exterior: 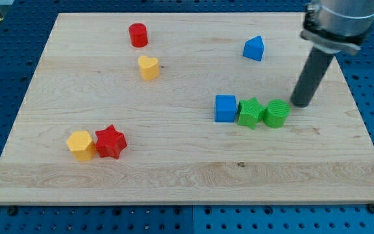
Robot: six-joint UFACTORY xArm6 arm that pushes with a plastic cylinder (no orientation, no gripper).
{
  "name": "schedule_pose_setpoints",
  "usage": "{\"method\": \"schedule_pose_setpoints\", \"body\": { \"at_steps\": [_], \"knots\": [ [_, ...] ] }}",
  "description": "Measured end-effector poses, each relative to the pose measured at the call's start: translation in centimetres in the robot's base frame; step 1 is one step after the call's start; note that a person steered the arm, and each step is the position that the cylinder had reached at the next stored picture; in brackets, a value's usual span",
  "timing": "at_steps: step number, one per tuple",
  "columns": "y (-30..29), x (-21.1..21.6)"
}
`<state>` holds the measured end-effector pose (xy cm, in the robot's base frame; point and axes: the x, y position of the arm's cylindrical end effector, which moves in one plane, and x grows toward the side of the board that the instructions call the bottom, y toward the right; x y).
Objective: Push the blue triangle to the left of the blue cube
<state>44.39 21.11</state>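
Observation:
The blue triangle (254,48) lies near the view's top right on the wooden board (174,182). The blue cube (225,108) lies below and slightly left of it, at the left end of a row with a green star (250,112) and a green cylinder (276,113). My tip (300,103) rests on the board just right of the green cylinder, below and to the right of the blue triangle, apart from both blue blocks.
A red cylinder (138,35) and a yellow heart (149,67) lie at the view's top left of centre. A yellow hexagon (80,144) touches a red star (111,141) at the lower left. A blue perforated table surrounds the board.

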Motion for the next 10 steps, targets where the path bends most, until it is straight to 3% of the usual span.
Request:
{"method": "schedule_pose_setpoints", "body": {
  "at_steps": [2,4,8,10],
  "knots": [
    [1.4,-8.4],
    [-0.7,-13.3],
    [-7.8,-13.3],
    [-9.1,-15.5]
  ]
}}
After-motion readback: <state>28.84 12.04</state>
